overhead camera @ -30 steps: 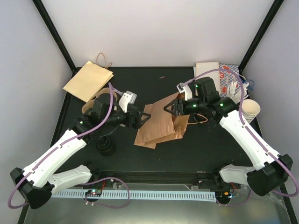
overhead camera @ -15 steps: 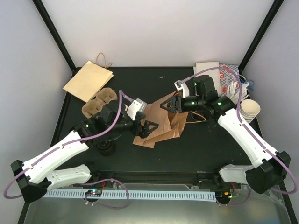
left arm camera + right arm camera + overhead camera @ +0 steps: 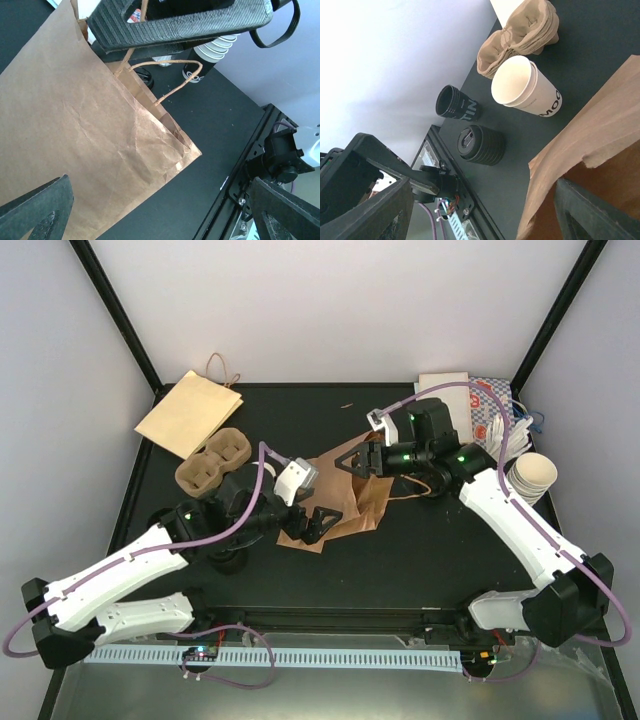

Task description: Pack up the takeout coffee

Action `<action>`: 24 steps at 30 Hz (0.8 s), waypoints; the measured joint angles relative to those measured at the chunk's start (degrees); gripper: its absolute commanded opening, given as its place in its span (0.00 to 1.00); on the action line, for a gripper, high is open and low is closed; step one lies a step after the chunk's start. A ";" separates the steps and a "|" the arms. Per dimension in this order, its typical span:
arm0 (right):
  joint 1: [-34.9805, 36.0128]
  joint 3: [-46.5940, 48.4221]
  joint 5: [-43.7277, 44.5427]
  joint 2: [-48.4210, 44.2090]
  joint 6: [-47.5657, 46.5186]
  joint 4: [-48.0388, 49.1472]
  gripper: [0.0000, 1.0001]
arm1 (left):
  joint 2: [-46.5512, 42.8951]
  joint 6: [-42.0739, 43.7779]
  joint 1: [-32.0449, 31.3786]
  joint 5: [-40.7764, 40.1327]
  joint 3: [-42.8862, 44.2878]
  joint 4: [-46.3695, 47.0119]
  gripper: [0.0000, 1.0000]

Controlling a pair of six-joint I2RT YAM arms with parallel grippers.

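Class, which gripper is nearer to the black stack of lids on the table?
Left. The left gripper hangs open just right of the black lid stack, over the near edge of the brown bag. The right gripper is farther, at the bag's far side.

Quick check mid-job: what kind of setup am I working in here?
Likely a lab test cell staged as a takeout packing station: black-framed white walls, paper bag, cup carrier, white paper cup.

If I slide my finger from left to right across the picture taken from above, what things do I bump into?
flat paper bag → brown bag with handles in the middle → white paper pile → stack of cups
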 measured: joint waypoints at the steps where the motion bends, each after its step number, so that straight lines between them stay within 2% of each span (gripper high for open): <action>1: 0.04 0.00 0.00 0.00 0.13 0.20 0.82 | 0.00 0.02 -0.24 -0.24 -0.02 0.00 0.99; 15: 0.09 0.00 -0.20 0.81 2.10 3.06 0.84 | 0.98 0.17 -2.49 -3.21 -0.79 -0.57 0.99; 24: 0.48 0.00 -0.37 0.92 3.30 3.67 0.82 | 7.50 -1.53 -3.85 -8.33 0.57 -2.14 0.99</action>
